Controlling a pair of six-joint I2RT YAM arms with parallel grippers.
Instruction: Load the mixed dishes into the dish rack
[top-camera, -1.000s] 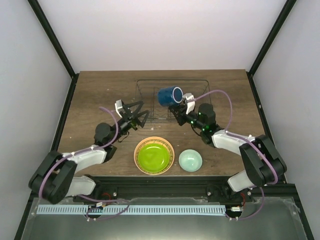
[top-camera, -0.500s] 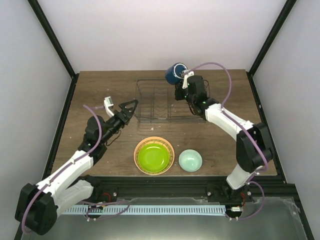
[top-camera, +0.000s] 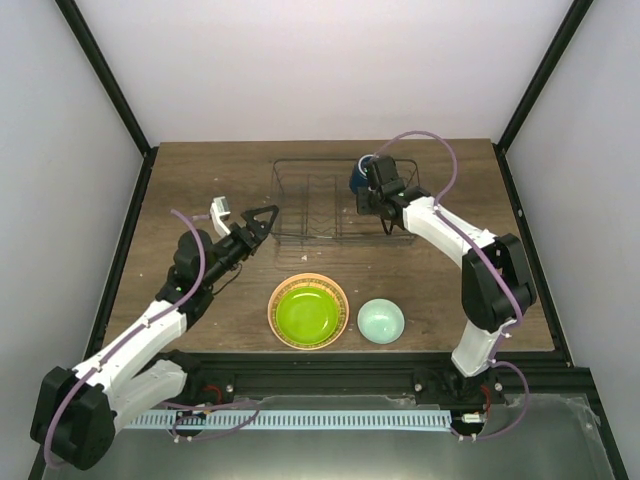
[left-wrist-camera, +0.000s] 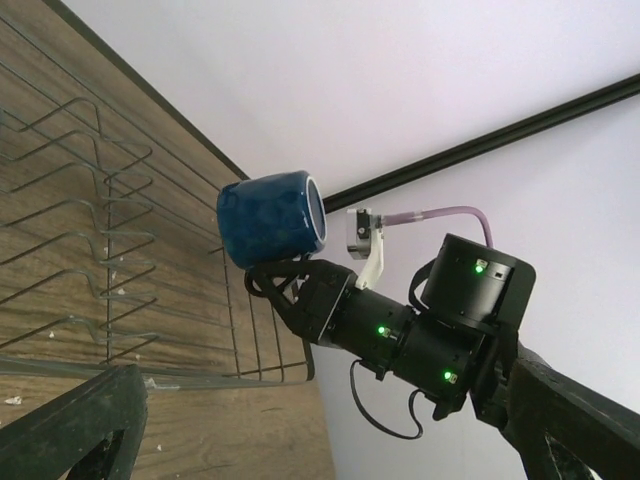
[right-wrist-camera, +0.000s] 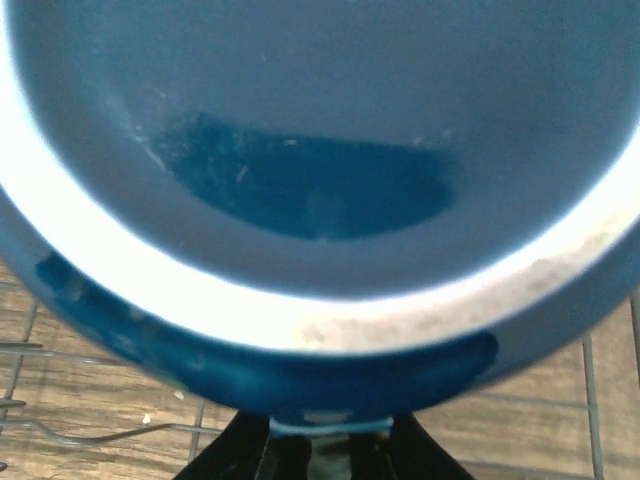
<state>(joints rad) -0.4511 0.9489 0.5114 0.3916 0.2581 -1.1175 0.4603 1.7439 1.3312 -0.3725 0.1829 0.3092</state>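
Above the dish rack (top-camera: 310, 200), right pincer (left-wrist-camera: 285, 282) grips a glossy dark-blue mug (left-wrist-camera: 270, 218)

place: a robot test booth, like one in a lab
walls: plain white walls (top-camera: 320, 70) stand close at 9, 12 and 3 o'clock
frame: black bars (top-camera: 105, 75) run up the far corners
table: one small brown wood table (top-camera: 180, 190) fills the booth
robots: a left arm (top-camera: 150, 320) and a right arm (top-camera: 450, 230) are bolted on at 6 o'clock
wires: purple cables (left-wrist-camera: 435, 212) loop off the arms
lights: little green lights (left-wrist-camera: 478, 267) glow on the right arm
dishes: a wire dish rack (top-camera: 310, 200) at 12 o'clock, a green plate (top-camera: 307, 313) and a pale bowl (top-camera: 380, 321) at 6 o'clock, a blue mug (left-wrist-camera: 265, 220) held up by the right arm
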